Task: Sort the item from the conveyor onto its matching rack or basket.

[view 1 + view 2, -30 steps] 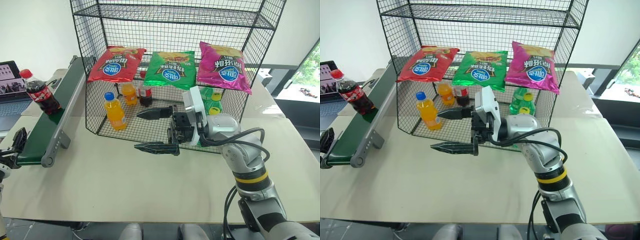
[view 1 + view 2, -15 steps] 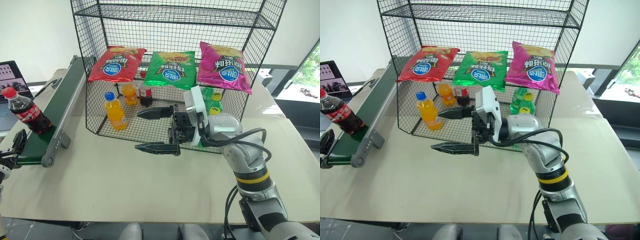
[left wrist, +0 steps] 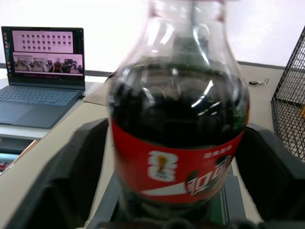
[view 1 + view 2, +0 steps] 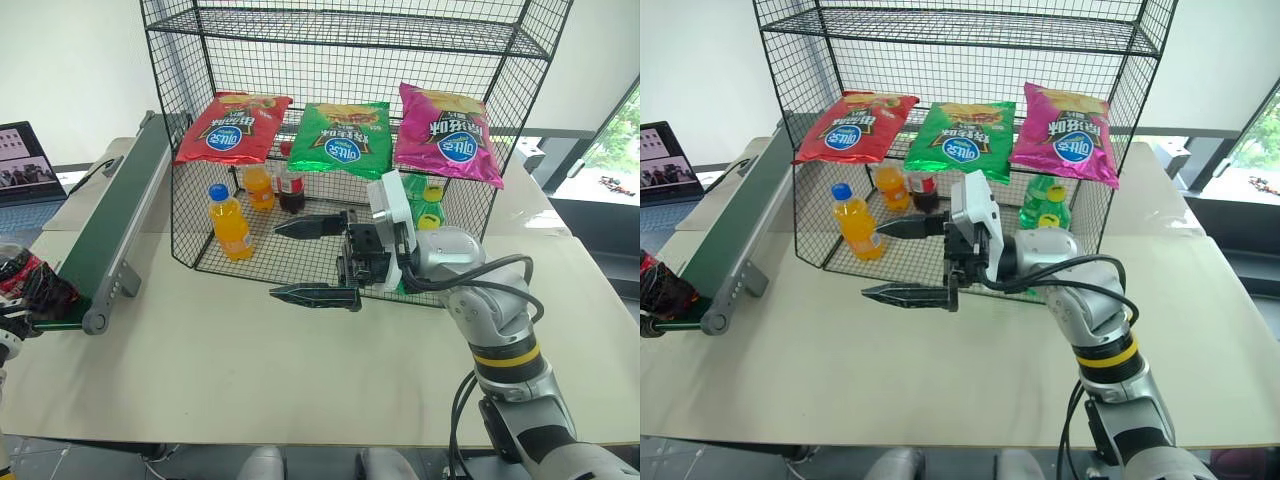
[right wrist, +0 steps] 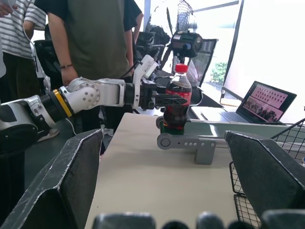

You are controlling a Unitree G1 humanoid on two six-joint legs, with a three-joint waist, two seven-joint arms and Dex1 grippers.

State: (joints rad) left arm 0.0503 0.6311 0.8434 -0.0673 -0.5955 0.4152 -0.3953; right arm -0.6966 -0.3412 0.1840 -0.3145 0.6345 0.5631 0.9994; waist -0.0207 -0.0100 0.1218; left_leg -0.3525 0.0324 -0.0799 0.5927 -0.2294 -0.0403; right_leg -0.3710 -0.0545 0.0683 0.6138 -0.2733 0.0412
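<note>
Brown cola fills the small bottle, which stands at the near end of the green conveyor, by the left edge of the table. The left gripper has its two black fingers still open around the bottle's middle, right at the red label. From the right wrist view the bottle stands upright, red cap on top, with its base at the belt's end roller.

The right gripper hangs in the air near the middle of the table, just in front of the black wire rack. Its two fingers are wide apart and hold nothing.

Inside the rack, on the bottom shelf, stand an orange soda bottle, another cola bottle near the back, and green bottles to the right. Three chip bags hang above them. A laptop sits beyond the far left corner of the table.

I think the bottle is full, so it is a bit heavy for its size. The plastic is smooth and round, so it could slip or turn. The sides may squash a little if squeezed hard. The label band in the middle looks like the best place to hold it, and it should stay upright so it does not swing. I think it belongs beside the other cola bottle.
</note>
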